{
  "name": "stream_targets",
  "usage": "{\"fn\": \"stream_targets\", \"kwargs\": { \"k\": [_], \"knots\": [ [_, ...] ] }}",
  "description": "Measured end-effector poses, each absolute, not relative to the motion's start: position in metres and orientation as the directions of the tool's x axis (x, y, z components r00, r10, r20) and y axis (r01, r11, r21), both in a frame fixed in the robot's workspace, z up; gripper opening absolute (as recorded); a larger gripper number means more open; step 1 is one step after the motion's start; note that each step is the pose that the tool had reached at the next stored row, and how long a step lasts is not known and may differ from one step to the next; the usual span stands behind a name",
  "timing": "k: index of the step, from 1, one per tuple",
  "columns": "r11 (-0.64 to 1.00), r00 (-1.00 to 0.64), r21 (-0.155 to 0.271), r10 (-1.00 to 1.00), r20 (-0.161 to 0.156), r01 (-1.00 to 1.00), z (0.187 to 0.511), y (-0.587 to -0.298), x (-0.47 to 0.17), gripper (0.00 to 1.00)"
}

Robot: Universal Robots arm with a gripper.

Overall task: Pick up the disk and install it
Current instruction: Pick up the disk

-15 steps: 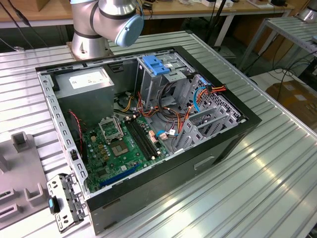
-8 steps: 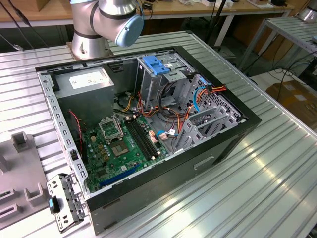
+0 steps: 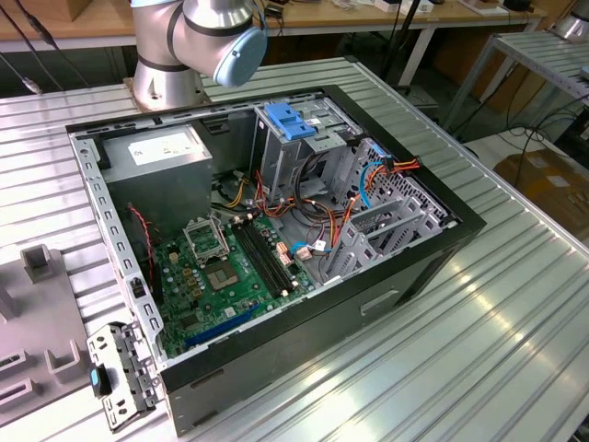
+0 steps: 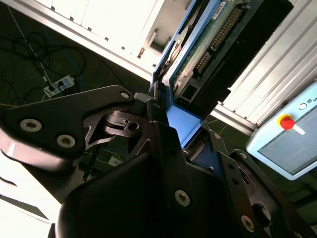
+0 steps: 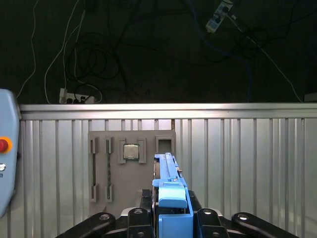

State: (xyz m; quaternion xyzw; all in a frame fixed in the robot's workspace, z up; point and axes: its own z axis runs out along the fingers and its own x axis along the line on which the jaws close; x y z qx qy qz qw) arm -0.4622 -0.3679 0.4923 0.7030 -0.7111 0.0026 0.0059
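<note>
My gripper is shut on the disk, which I see edge-on with its blue plastic rail facing the camera and the black fingers on either side. In the second wrist view the disk shows its green circuit-board underside and blue rail, clamped in the gripper. It is held in the air above a ribbed metal table. The open computer case lies on its side in the exterior view, with a drive cage at its far end.
Inside the case are a grey power supply, a green motherboard, loose cables and a light-blue bracket. A grey fixture plate carrying a processor chip lies below the disk. A teach pendant sits nearby. The arm's base stands behind the case.
</note>
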Motion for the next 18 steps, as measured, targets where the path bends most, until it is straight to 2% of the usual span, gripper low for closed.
{"fn": "stream_targets", "kwargs": {
  "k": [18],
  "knots": [
    [0.011, -0.011, 0.005, -1.000, 0.012, -1.000, 0.517, -0.368, -0.462, 0.37]
  ]
}}
